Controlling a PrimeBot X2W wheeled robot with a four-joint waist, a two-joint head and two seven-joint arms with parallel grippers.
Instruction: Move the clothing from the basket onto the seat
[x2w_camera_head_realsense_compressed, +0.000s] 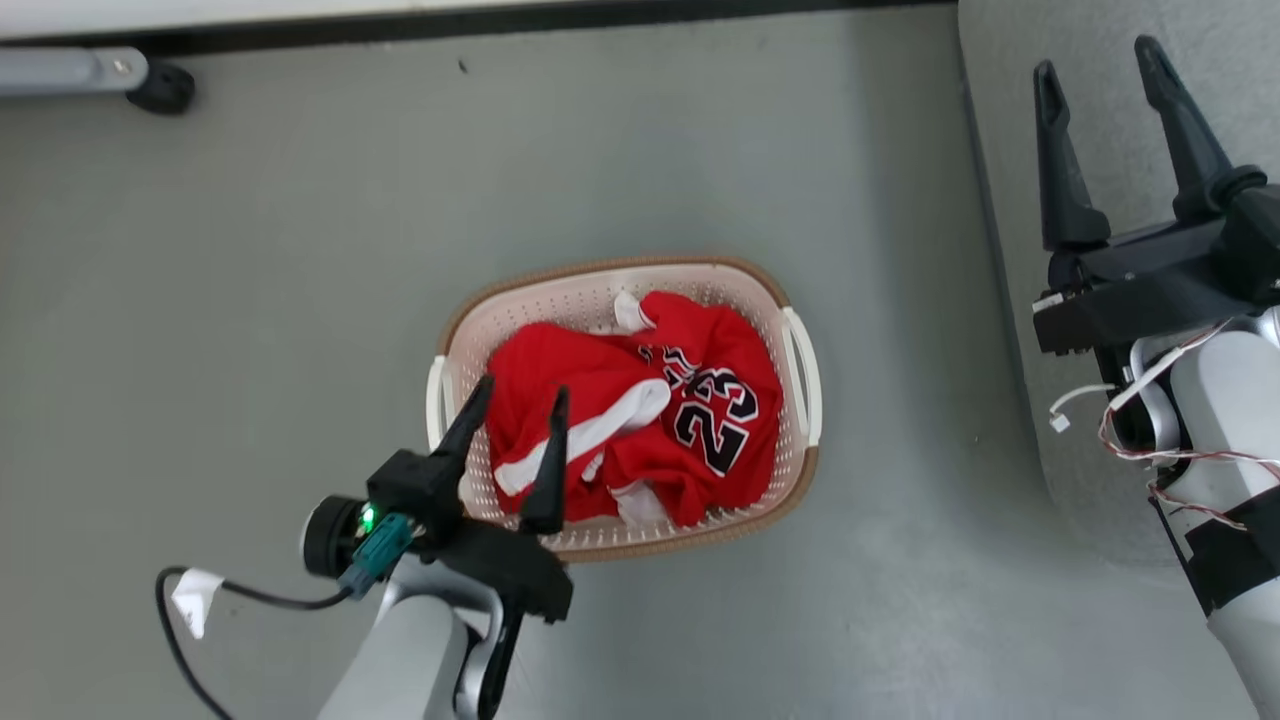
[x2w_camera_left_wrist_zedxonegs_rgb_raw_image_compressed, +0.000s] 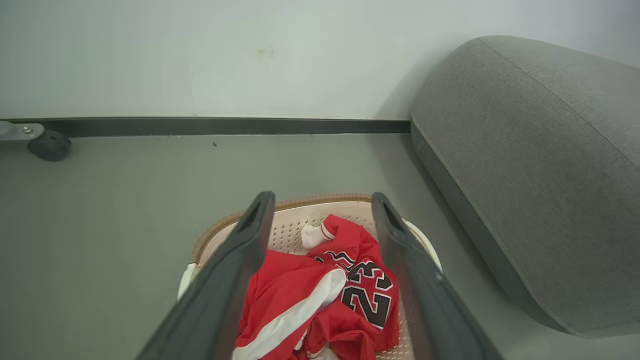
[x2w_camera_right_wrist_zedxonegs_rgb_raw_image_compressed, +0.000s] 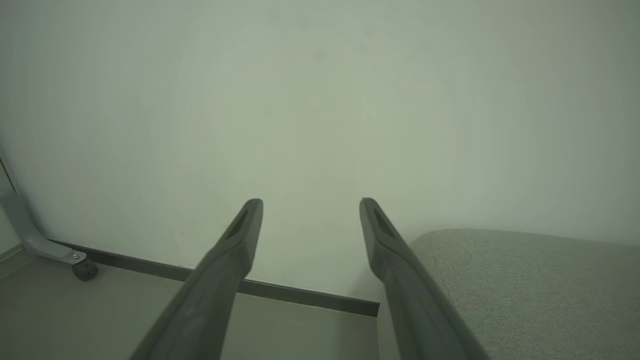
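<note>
My left gripper (x2w_camera_head_realsense_compressed: 522, 392) hangs spread wide and empty over the perforated cream basket (x2w_camera_head_realsense_compressed: 620, 268), where the crumpled red clothing (x2w_camera_head_realsense_compressed: 640, 420) lies heaped. My right gripper (x2w_camera_head_realsense_compressed: 1097, 58), equally wide, holds nothing above the seat (x2w_camera_head_realsense_compressed: 1000, 200), a rounded grey woven cushion. Smooth grey floor (x2w_camera_head_realsense_compressed: 300, 300), dark skirting (x2w_camera_left_wrist_zedxonegs_rgb_raw_image_compressed: 200, 126). The seat runs off frame; the basket's bottom is covered.
</note>
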